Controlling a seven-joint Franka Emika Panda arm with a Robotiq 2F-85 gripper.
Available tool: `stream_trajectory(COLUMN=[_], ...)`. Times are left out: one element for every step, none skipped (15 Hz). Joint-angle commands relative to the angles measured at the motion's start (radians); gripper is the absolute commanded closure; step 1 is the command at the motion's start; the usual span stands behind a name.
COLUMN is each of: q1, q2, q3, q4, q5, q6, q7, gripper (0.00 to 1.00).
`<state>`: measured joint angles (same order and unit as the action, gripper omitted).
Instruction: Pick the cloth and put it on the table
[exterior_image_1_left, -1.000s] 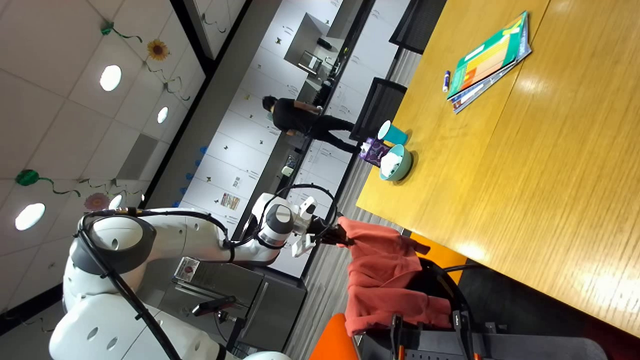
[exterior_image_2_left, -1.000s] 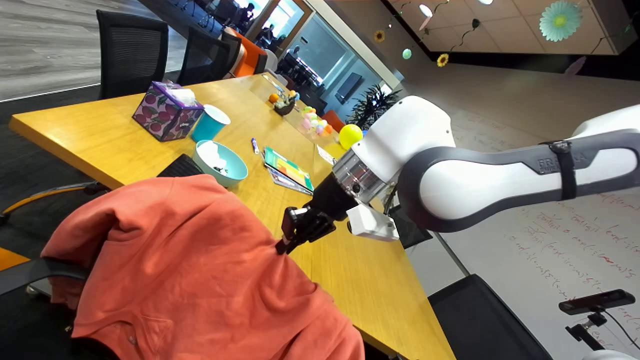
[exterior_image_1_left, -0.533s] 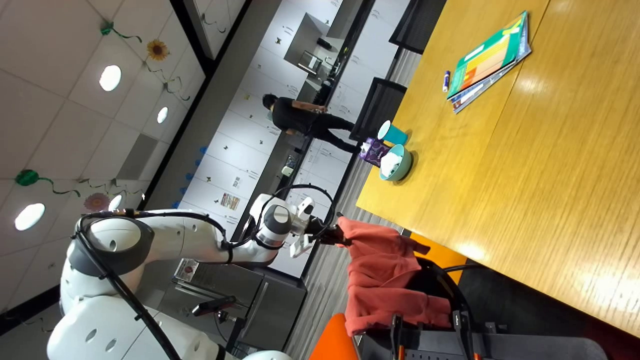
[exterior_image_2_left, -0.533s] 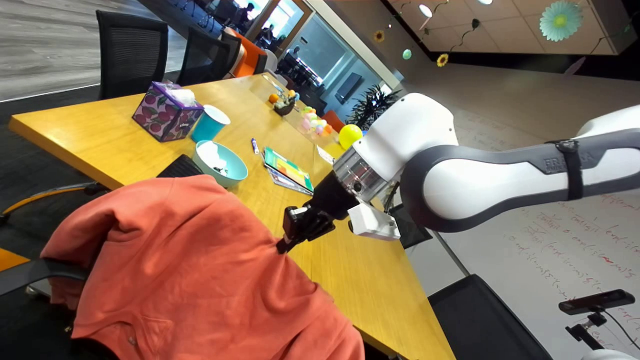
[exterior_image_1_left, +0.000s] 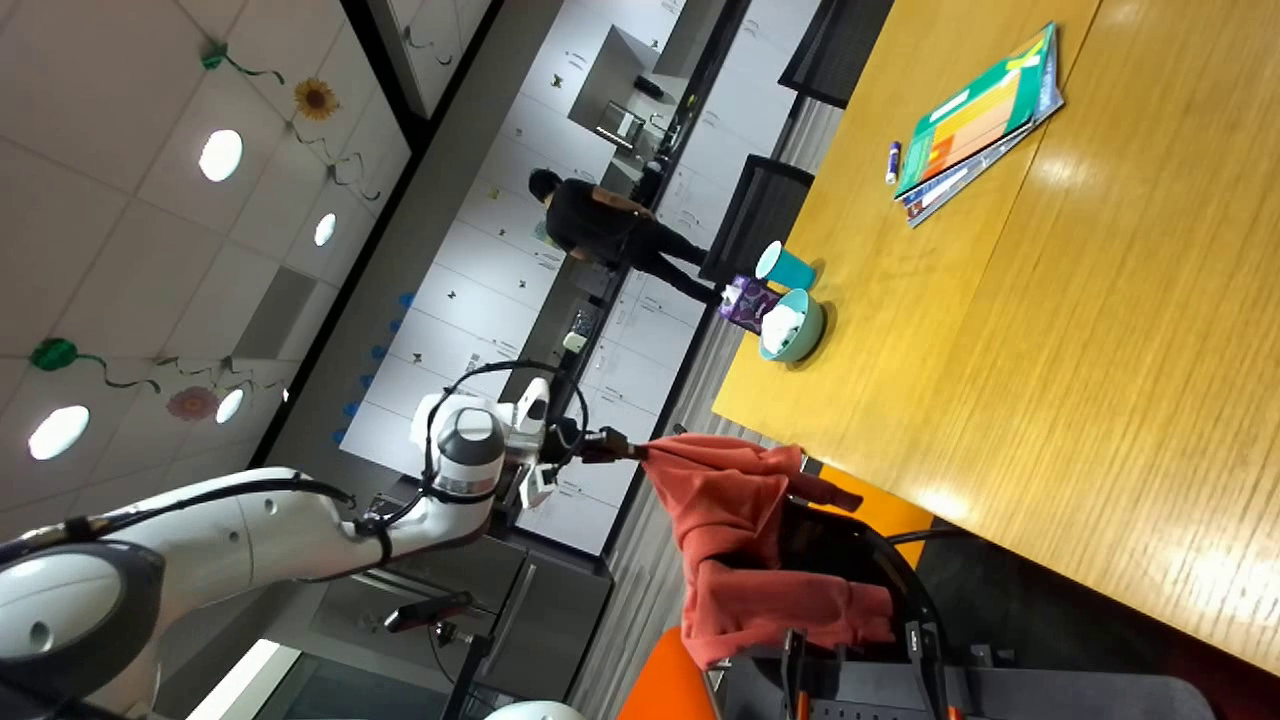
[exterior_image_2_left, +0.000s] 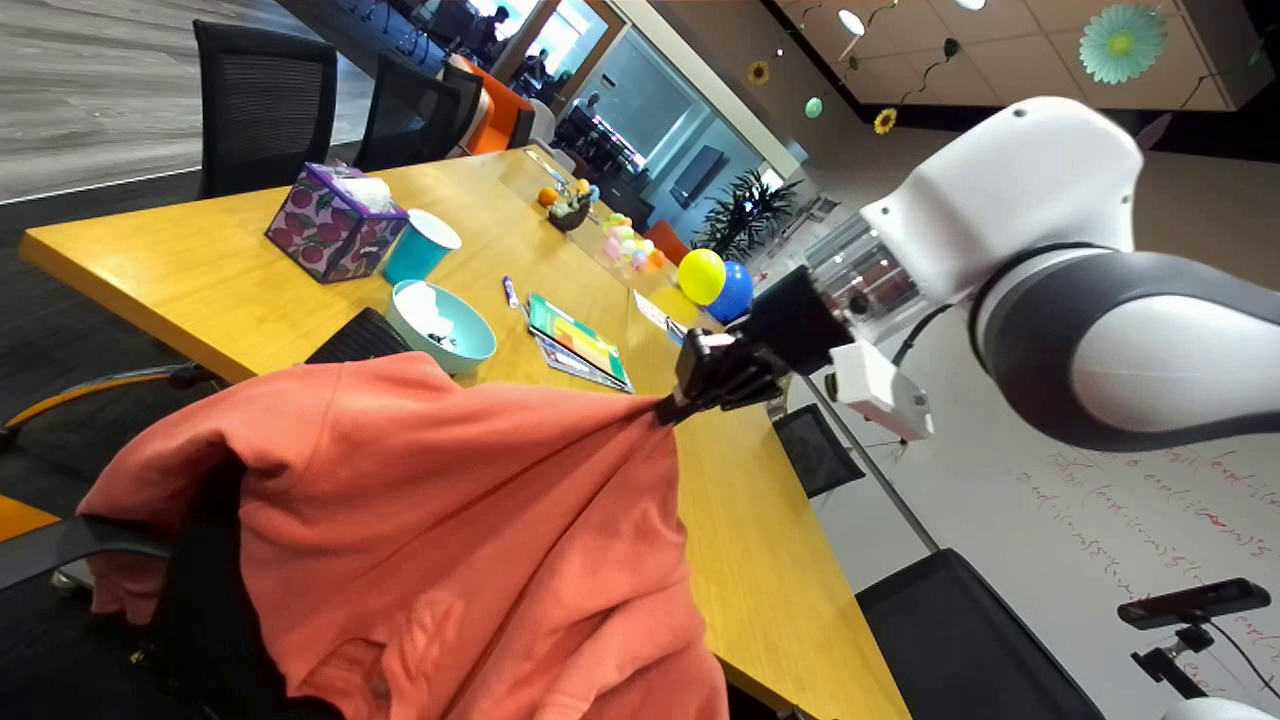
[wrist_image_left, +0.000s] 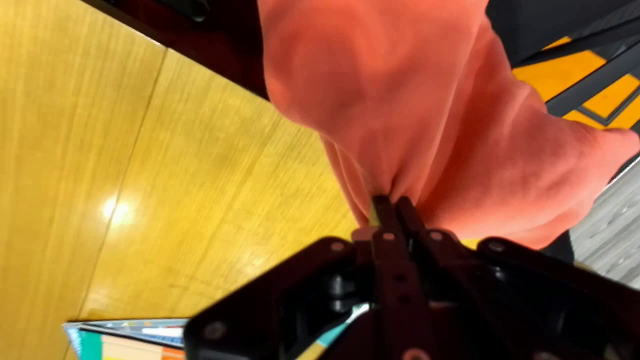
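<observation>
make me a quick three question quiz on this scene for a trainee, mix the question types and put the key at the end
1. True or false: the Robotiq gripper is pinching the red-orange cloth.

2. What colour is the cup on the wooden table?
a) red
b) teal
c) black

3. Fill in the blank: away from the pinched part, the cloth is draped over a black ____.

Key: 1. true; 2. b; 3. chair.
</observation>
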<state>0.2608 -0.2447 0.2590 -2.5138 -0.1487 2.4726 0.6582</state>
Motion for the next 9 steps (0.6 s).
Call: stream_trajectory(q1=[-0.095, -0.122, -0.148, -0.111, -0.129, -0.139, -0.143, -0.144, -0.145], q2=[-0.210, -0.237, -0.257, -0.184, -0.210, -0.225, -0.232, -0.233, -0.233], q3=[0.033, 0.040, 0.049, 0.041, 0.044, 0.046, 0.048, 0.049, 0.051], q4=[-0.021, -0.015, -0.010, -0.001, -0.001, -0.004, -0.007, -0.010, -0.011], q5=[-0.058, -0.075, -0.093, -0.038, -0.051, -0.056, -0.056, -0.057, -0.057], q6=[-0.144, -0.173, -0.208, -0.153, -0.177, -0.185, -0.186, -0.186, -0.186], q7=[0.100, 0.124, 0.151, 0.085, 0.099, 0.106, 0.108, 0.109, 0.111], gripper=[0.99, 0.99, 0.99, 0.96, 0.96, 0.96, 0.96, 0.96, 0.96])
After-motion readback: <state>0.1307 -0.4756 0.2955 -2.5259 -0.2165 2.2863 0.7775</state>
